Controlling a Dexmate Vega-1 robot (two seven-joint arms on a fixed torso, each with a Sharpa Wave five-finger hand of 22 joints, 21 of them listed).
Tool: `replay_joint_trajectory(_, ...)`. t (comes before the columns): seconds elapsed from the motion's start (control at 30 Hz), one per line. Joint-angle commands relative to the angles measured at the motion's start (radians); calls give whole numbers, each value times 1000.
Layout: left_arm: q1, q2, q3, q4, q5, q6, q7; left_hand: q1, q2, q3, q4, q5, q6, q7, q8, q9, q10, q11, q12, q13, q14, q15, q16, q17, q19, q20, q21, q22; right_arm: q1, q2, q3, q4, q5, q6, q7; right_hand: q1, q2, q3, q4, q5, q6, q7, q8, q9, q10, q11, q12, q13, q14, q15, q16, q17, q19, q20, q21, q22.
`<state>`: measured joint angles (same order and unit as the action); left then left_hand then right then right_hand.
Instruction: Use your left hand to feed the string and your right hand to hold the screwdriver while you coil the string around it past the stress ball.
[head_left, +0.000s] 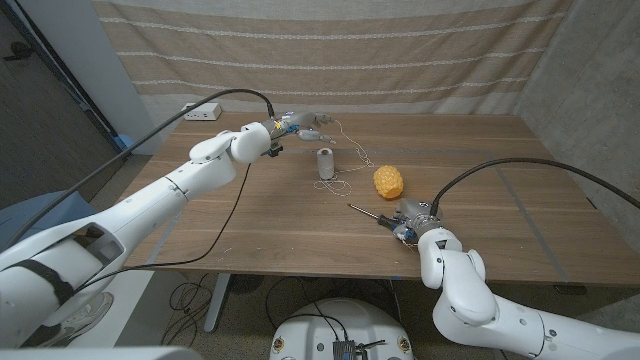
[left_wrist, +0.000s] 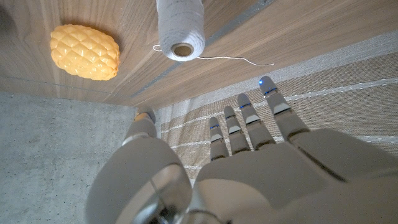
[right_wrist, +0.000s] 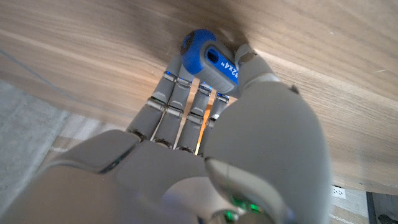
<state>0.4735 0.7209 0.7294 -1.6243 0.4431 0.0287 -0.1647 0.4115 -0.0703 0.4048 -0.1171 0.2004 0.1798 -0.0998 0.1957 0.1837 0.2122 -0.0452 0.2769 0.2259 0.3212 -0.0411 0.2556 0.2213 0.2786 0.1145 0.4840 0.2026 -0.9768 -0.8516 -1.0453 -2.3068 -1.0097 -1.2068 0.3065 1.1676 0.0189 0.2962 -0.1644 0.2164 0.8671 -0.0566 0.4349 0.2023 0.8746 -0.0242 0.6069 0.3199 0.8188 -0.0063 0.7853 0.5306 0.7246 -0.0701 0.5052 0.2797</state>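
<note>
Your right hand is gripping the screwdriver by its blue handle, where white print is showing but too blurred to read. The shaft is pointing left across the counter, past the yellow stress ball, which is sitting near its tip. Your left hand is hovering with fingers spread, holding nothing. The string is trailing from the upright spool, just beside the ball. A power strip is lying at the far corner.
</note>
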Motion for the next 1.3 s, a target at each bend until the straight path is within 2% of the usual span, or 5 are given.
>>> replay_joint_trajectory(0.03, 5, 6, -4, -5, -7, 6, 0, -12, -4, -7, 3, 5, -6, 1, -2, 3, 1, 4, -2, 3, -7, -34, -2, 3, 1, -7, -3, 1, -295, 93, 277, 82, -126, 276, -733, 107, 73, -12, 4, 3, 225, -22, 3, -5, 169, -44, -3, -18, 128, -218, 23, 176, 20, -118, 47, 31)
replay_joint_trajectory(0.7, 11, 9, -3, -50, 38, 22, 13, 5, -16, -12, -8, 17, -21, -7, -5, 3, 10, 1, -1, 6, 10, -37, 0, 0, 32, -6, 7, 2, -399, 242, 457, 178, -61, 424, -1328, 127, 37, -42, 13, 19, 274, -37, -22, -15, 190, -64, -33, -49, 154, -219, -38, 179, -7, -140, 122, 85)
replay_joint_trajectory(0.9, 8, 7, 4, -57, 51, 32, 1, 15, -22, -14, -14, 22, -22, -7, -4, 3, 13, 1, -2, 7, 17, -35, 1, 0, 41, -4, 10, 2, -411, 255, 486, 179, -52, 437, -1388, 131, 37, -47, 16, 24, 272, -41, -31, -14, 185, -68, -38, -45, 153, -220, -53, 180, -15, -139, 131, 88)
replay_joint_trajectory(1.1, 9, 8, 15, -77, 98, 42, 15, 84, -6, 2, -33, 39, 26, -81, 12, 2, 42, 18, 5, 13, 57, -34, 11, -2, 139, -11, 49, 6, -419, 262, 504, 180, -36, 453, -1412, 133, 39, -51, 20, 28, 275, -43, -38, -13, 185, -68, -40, -41, 155, -220, -65, 180, -22, -139, 140, 90)
replay_joint_trajectory(1.3, -9, -4, 46, -96, 165, 92, -32, 129, -4, 7, -40, 43, 56, -94, 15, 2, 95, 10, 23, 19, 99, -43, 25, 0, 201, -36, 77, 11, -428, 269, 521, 179, -34, 481, -1424, 137, 42, -55, 24, 32, 276, -46, -46, -13, 186, -70, -42, -36, 163, -221, -76, 182, -27, -138, 150, 92)
